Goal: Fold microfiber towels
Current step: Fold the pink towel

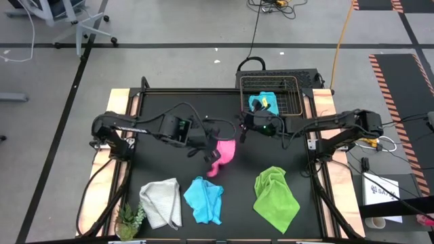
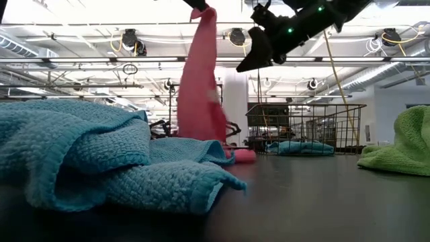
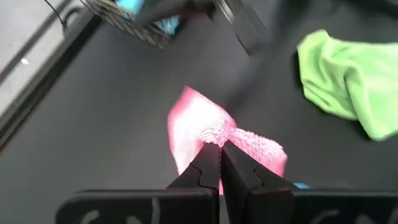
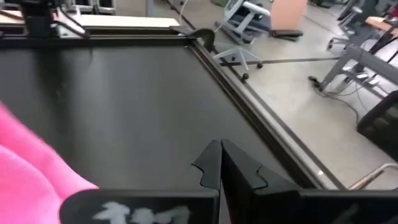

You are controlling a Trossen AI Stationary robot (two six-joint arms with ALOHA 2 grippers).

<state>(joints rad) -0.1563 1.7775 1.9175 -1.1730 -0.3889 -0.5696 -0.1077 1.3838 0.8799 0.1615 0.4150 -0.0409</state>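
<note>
A pink towel (image 2: 200, 87) hangs from my left gripper (image 3: 219, 149), which is shut on it above the table's middle (image 1: 211, 141). Close by, toward the far right, my right gripper (image 1: 242, 127) is shut on nothing; in the low view it hovers high beside the towel (image 2: 254, 62). Along the near edge lie a white-grey towel (image 1: 161, 202), a light blue towel (image 1: 203, 200) and a lime green towel (image 1: 276, 196), each crumpled on the tabletop. Another light blue towel (image 1: 263, 103) lies in the wire basket (image 1: 293, 95). My left gripper pinches a bunched bit of the pink towel (image 3: 216, 132) at its upper end between the two fingers, which slant downward from the table's left. How many layers it has, I cannot tell. The towel hangs below the fingers and its lower end (image 2: 238, 156) rests on the table.
The wire basket stands at the table's far edge, right of the middle. A small green plant (image 1: 129, 220) sits at the near left corner. Bare black tabletop (image 1: 169, 163) lies between the arms and the row of towels.
</note>
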